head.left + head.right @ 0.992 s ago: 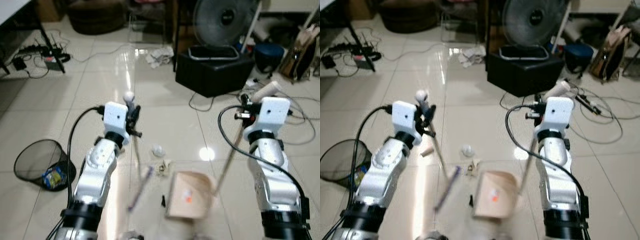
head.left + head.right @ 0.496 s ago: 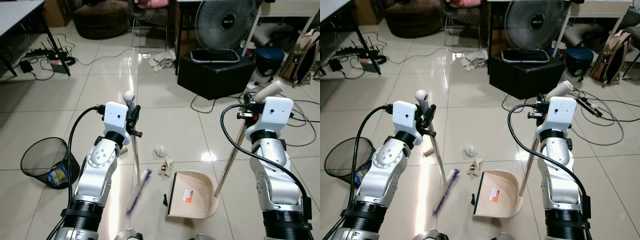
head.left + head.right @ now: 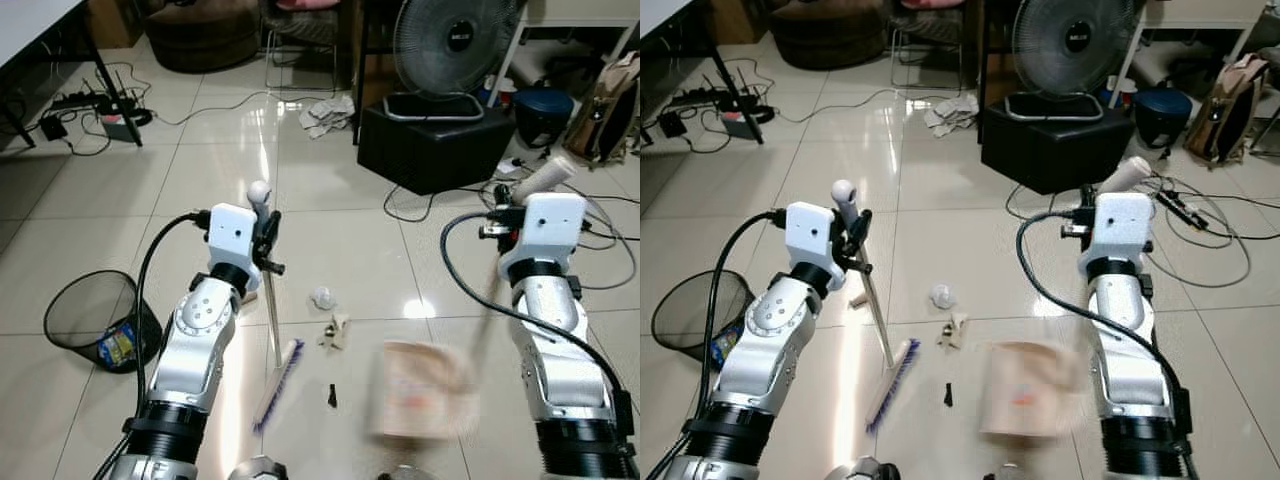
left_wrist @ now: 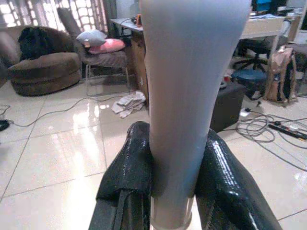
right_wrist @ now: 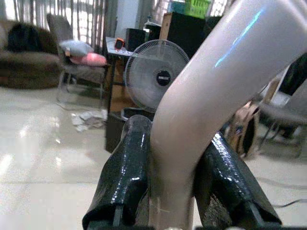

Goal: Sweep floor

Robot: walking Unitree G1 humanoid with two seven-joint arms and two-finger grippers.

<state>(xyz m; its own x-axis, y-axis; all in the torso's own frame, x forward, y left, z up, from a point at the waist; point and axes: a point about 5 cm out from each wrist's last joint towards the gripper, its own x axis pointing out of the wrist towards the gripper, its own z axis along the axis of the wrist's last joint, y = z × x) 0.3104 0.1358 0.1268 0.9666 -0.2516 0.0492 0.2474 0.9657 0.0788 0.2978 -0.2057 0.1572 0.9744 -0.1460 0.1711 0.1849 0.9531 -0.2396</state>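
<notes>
The dustpan (image 3: 422,388) has slid to the robot's right, away from the debris (image 3: 334,330), and is now motion-blurred.

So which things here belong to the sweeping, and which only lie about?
For the job: broom in left gripper; dustpan in right gripper; paper scraps; bin.
Lying about: fan, black box, cables, bag.
</notes>
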